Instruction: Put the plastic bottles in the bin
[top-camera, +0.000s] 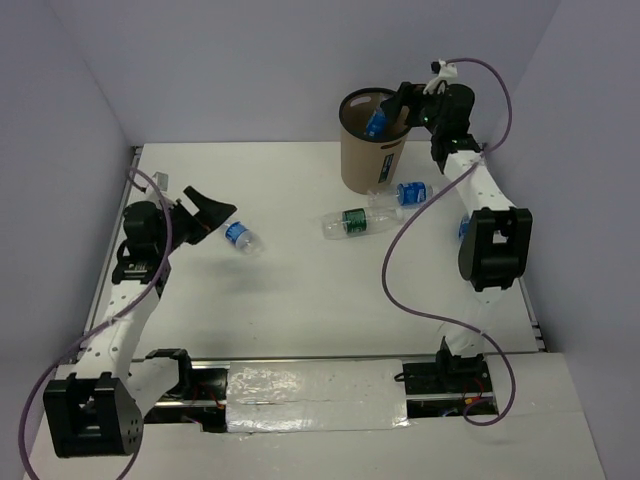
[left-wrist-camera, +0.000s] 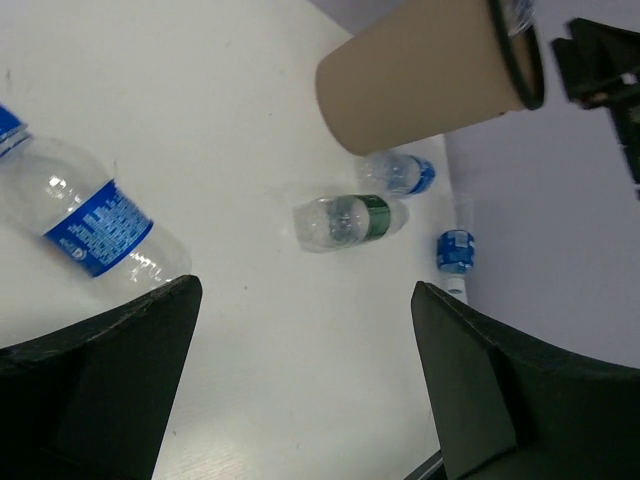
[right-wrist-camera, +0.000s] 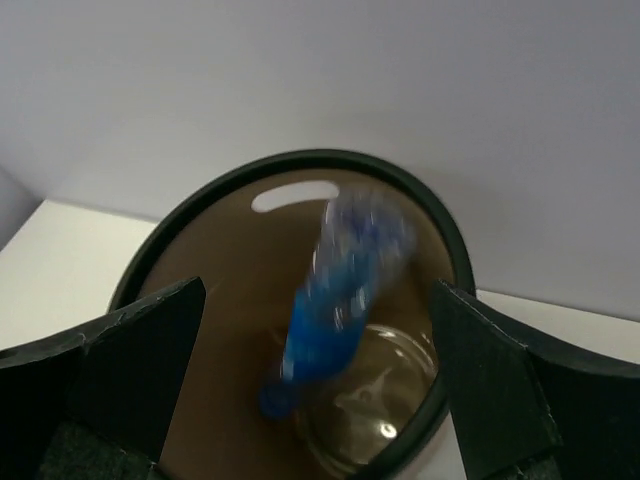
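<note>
The tan bin stands at the back of the table. My right gripper is open just above its dark rim. A blue-labelled bottle shows blurred, cap down, inside the bin mouth between my right fingers, not gripped; it also shows in the top view. A clear bottle lies at the bin's bottom. My left gripper is open and empty next to a blue-labelled bottle on the table, which lies left of my left gripper in the left wrist view.
A green-labelled bottle lies in front of the bin. A blue-labelled bottle lies by the bin's base. Another blue-labelled bottle lies near the right wall, by the right arm. Walls close off the left, back and right.
</note>
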